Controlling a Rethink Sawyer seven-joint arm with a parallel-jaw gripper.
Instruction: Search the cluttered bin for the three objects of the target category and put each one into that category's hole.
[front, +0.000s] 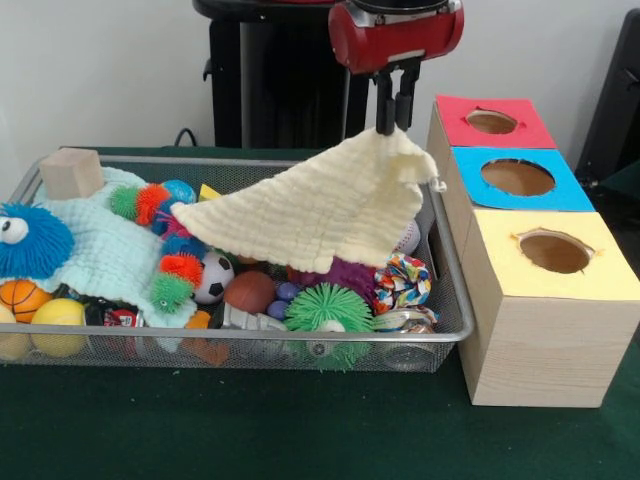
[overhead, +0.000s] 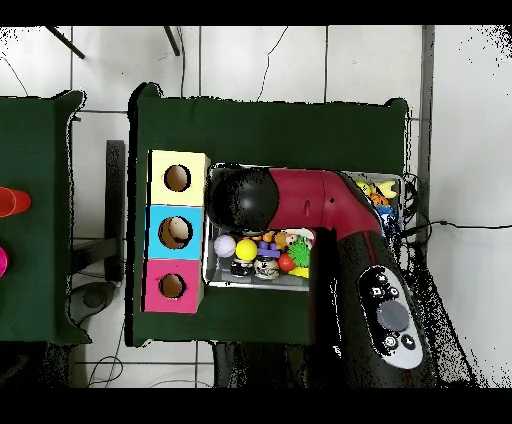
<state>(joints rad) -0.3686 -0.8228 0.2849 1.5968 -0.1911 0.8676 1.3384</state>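
- The tool (front: 397, 125), at the upper centre of the front view, is clamped on one corner of a pale yellow cloth (front: 320, 210).
- The cloth hangs lifted, its long axis slanting from the held corner at upper right down to its lower left end, over the middle of the wire bin (front: 440, 335).
- Under it lie a soccer ball (front: 213, 275), a green spiky ball (front: 328, 310), and a brown ball (front: 250, 292), and to its left a blue fuzzy toy (front: 30, 240), a light blue cloth (front: 115, 255) and a wooden block (front: 72, 173).
- Just right of the bin stands the wooden box (front: 545, 350), with a red hole (front: 491, 122), a blue hole (front: 517, 177) and a yellow hole (front: 554, 251), all open.
- The green bench (front: 250, 425) is bare in front of the bin.
- In the overhead view the arm (overhead: 320, 215) covers most of the bin.
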